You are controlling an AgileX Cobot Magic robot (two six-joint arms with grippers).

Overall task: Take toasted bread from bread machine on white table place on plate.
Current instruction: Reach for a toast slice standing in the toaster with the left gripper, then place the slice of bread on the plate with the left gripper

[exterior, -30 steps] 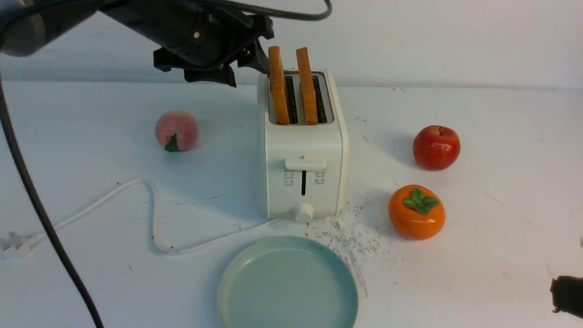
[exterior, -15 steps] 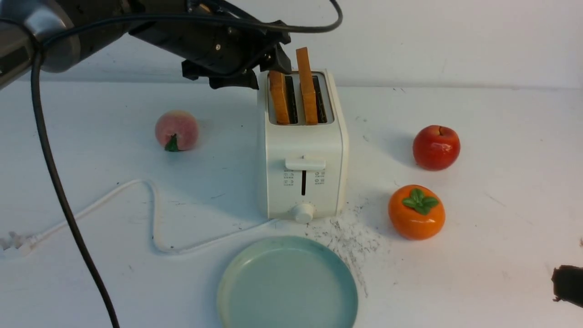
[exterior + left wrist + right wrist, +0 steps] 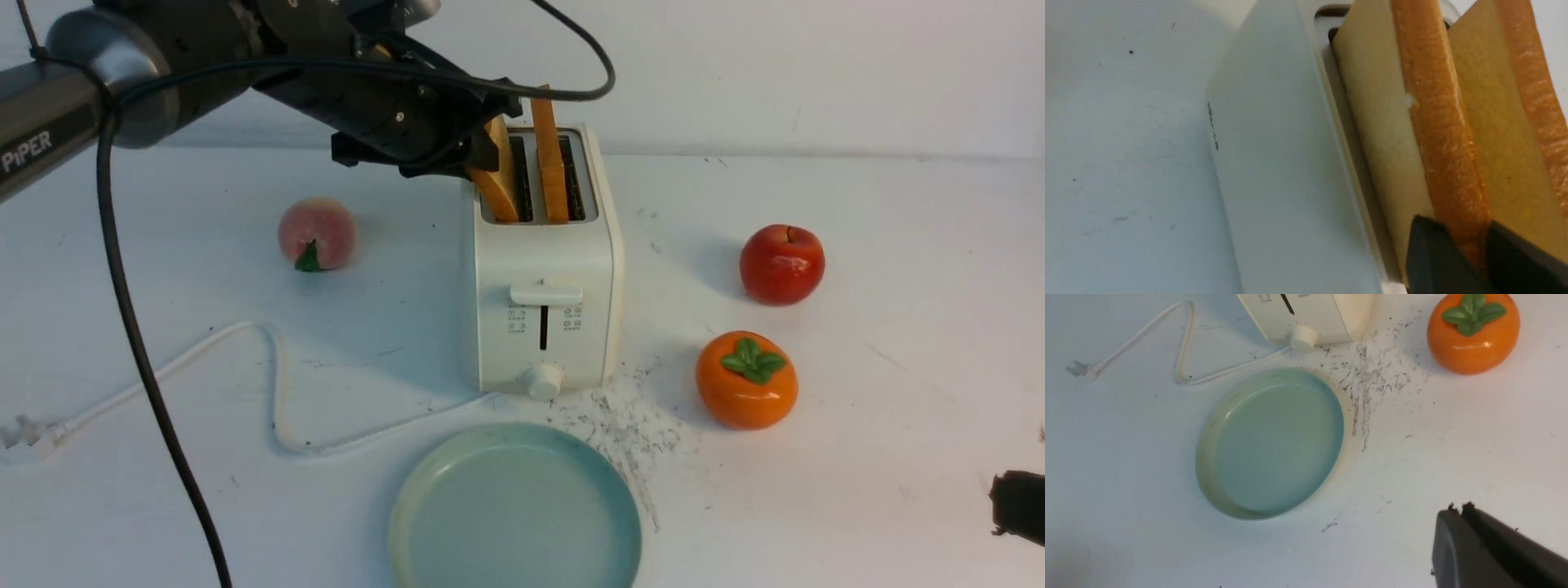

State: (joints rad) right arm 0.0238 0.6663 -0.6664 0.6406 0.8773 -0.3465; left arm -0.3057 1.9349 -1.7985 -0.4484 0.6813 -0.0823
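Note:
The cream-white bread machine (image 3: 543, 269) stands mid-table with two slices of toasted bread in its slots. My left gripper (image 3: 483, 151) reaches in from the left and is shut on the crust edge of the left slice (image 3: 500, 192), which leans left. In the left wrist view the gripper (image 3: 1457, 232) has a black finger on each side of that slice's crust (image 3: 1433, 102); the other slice (image 3: 1494, 122) stands behind it. The right slice (image 3: 551, 163) is upright. The teal plate (image 3: 514, 514) lies empty in front of the toaster. My right gripper (image 3: 1016, 506) is shut and empty at the front right.
A peach (image 3: 317, 233) lies left of the toaster, a red apple (image 3: 781, 264) and an orange persimmon (image 3: 746, 380) to its right. The white cord (image 3: 273, 384) loops across the front left to a plug (image 3: 28, 437). Dark scuffs (image 3: 629, 425) mark the white table (image 3: 898, 367).
My left gripper moved right and down onto the left slice and closed on it. That slice went from upright to leaning left. The right gripper barely moved.

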